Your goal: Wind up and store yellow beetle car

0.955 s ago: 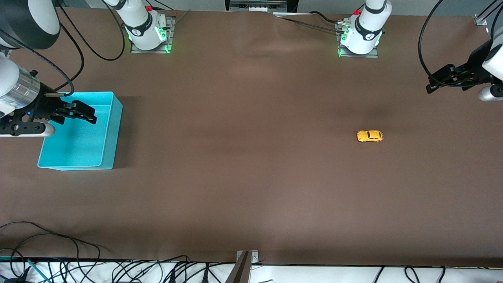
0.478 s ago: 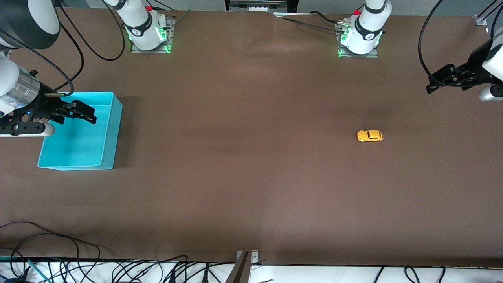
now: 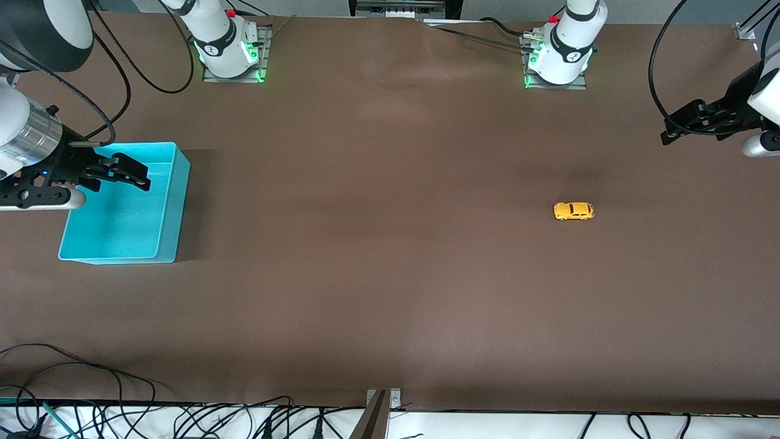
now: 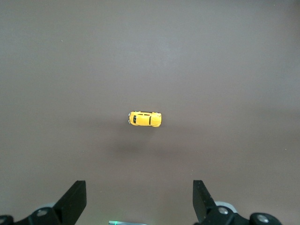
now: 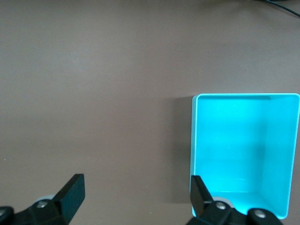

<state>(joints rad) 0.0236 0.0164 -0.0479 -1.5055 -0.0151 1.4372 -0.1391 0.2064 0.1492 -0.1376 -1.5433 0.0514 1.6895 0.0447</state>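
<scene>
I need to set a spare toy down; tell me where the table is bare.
Bare brown table spans the stretch between the turquoise bin and the yellow beetle car, and the whole strip nearer the front camera. Crowded: the bin's end, under the open right pincer; the open left pincer overhangs the car's end.

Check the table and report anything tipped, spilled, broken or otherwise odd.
Nothing stands out. The yellow car sits upright on its wheels on the bare table. The turquoise bin stands level. The left gripper and the right gripper are both open, holding nothing.
</scene>
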